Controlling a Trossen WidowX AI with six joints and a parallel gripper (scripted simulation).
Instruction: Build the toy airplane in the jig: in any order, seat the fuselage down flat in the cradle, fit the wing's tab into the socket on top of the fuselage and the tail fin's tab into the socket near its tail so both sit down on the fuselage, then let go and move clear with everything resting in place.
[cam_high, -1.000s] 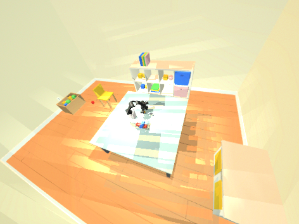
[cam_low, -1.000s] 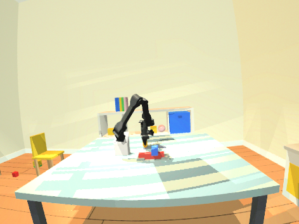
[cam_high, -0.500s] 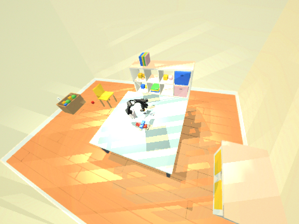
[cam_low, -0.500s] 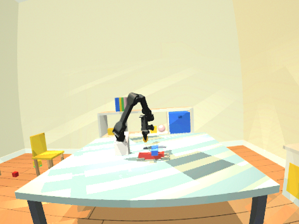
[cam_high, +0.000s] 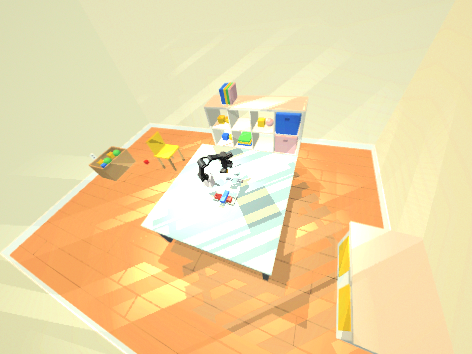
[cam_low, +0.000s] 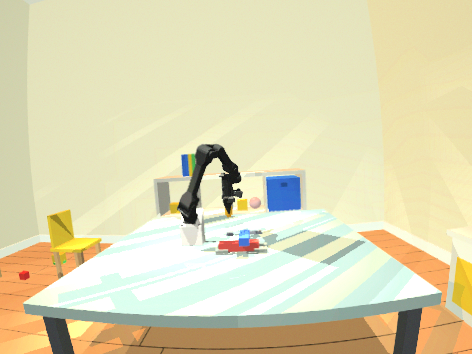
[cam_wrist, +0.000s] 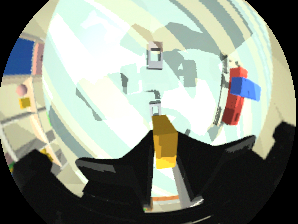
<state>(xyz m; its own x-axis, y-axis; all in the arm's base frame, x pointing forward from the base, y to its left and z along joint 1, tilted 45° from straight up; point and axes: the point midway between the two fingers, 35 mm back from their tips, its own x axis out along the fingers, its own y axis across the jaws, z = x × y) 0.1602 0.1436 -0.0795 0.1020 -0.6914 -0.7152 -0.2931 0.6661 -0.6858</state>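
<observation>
My gripper (cam_high: 226, 170) (cam_low: 228, 211) (cam_wrist: 160, 131) is shut on the orange-yellow tail fin (cam_low: 228, 214) (cam_wrist: 165, 150) and holds it above the table, behind the fuselage as the exterior camera sees it. The red fuselage (cam_high: 219, 196) (cam_low: 252, 245) (cam_wrist: 233, 112) lies in the pale cradle (cam_low: 221, 252). The blue wing (cam_high: 225, 197) (cam_low: 244, 237) (cam_wrist: 247, 89) lies crosswise on top of the fuselage. Whether the wing's tab is fully down, and the tail socket itself, are too small to tell.
Two small grey holders stand on the table (cam_high: 190, 215) (cam_low: 150, 295), the larger holder (cam_wrist: 155, 65) farther from my fingers in the wrist view. The white arm base (cam_low: 192, 235) stands left of the cradle. Shelves (cam_high: 265, 102) stand behind the table.
</observation>
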